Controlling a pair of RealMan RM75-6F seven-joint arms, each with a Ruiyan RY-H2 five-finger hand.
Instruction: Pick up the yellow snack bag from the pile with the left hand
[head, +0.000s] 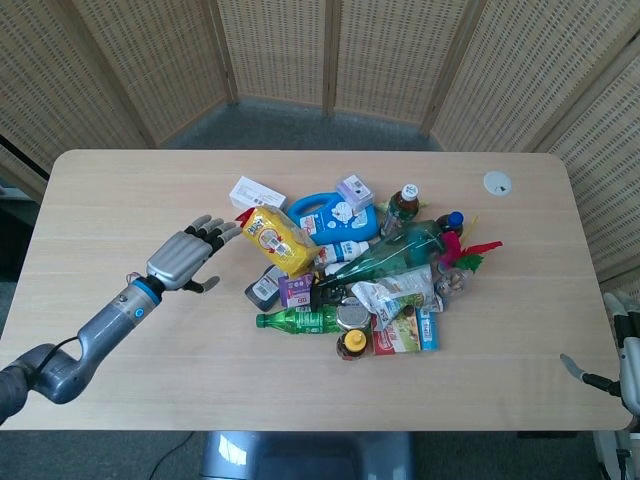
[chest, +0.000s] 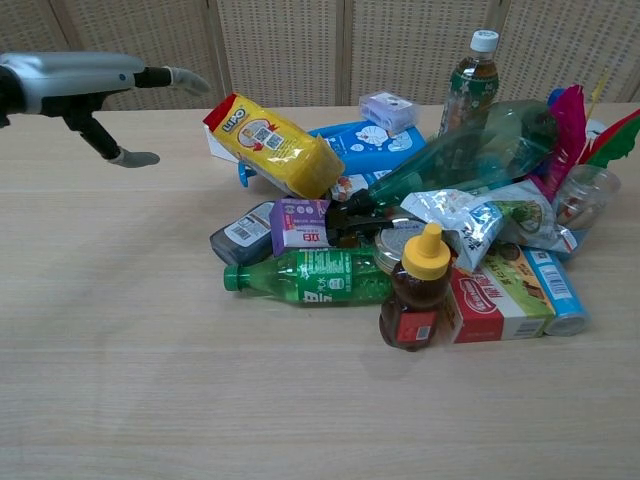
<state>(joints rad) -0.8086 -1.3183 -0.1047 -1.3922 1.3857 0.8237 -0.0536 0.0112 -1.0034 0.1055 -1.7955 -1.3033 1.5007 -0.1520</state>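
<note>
Light wooden tabletop, woven screens behind. Left hand hovers left of the pile, fingers spread, holding nothing. Yellow snack bag lies tilted on the pile's left edge, against the blue bottle, apart from the fingertips. Right hand: only an edge visible, state unclear.

Left robot hand cut off by the chest view's left edge, wrist out of frame. Right robot hand mostly cropped at the head view's right edge, pose unreadable. White box largely hidden behind yellow snack bag. Package print too small to read.
</note>
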